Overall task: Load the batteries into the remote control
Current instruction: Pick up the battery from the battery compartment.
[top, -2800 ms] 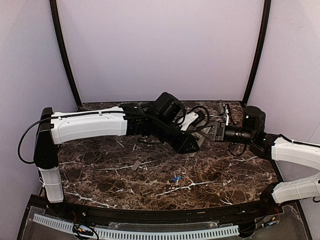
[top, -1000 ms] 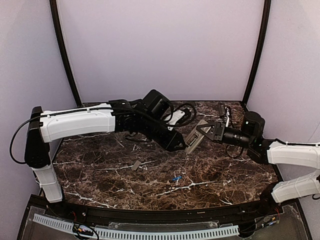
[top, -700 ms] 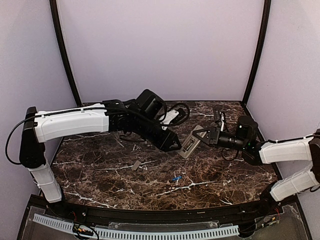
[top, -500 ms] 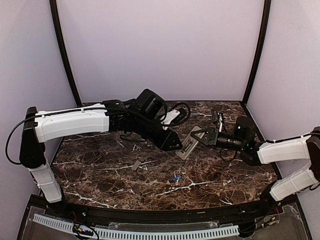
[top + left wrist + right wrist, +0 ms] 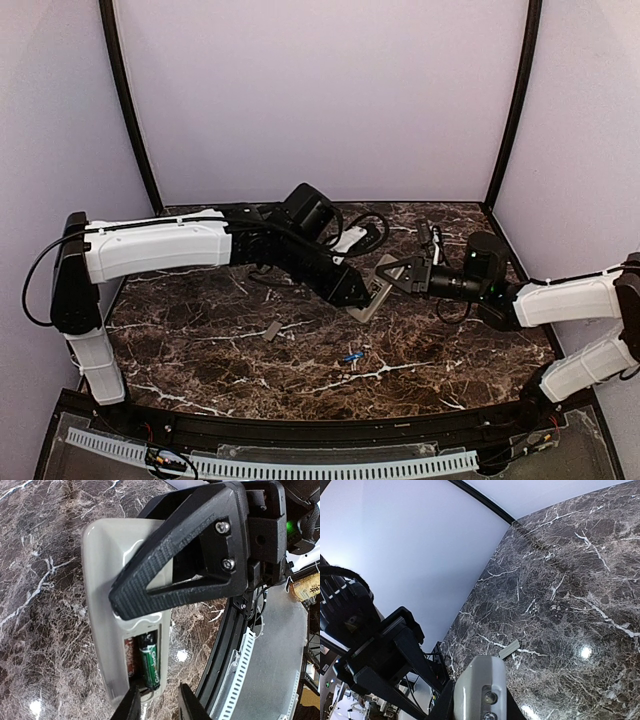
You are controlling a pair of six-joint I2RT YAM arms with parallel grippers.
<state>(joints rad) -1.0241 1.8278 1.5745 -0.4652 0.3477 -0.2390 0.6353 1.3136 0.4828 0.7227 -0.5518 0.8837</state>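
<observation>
3 batteries (image 5: 350, 356), 1 remote control (image 5: 102, 605), 1 grey cover (image 5: 272, 331)

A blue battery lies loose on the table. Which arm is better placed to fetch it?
Left. The right pincer is clamped on the remote control and must keep it. The left pincer appears to hold nothing, so it is free to reach the battery.

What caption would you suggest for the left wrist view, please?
Right gripper holds the remote control; two batteries sit in its open recess, left gripper alongside.

Remote (image 5: 100, 630) holds two batteries (image 5: 149, 662); blue battery (image 5: 350, 356) lies loose
</observation>
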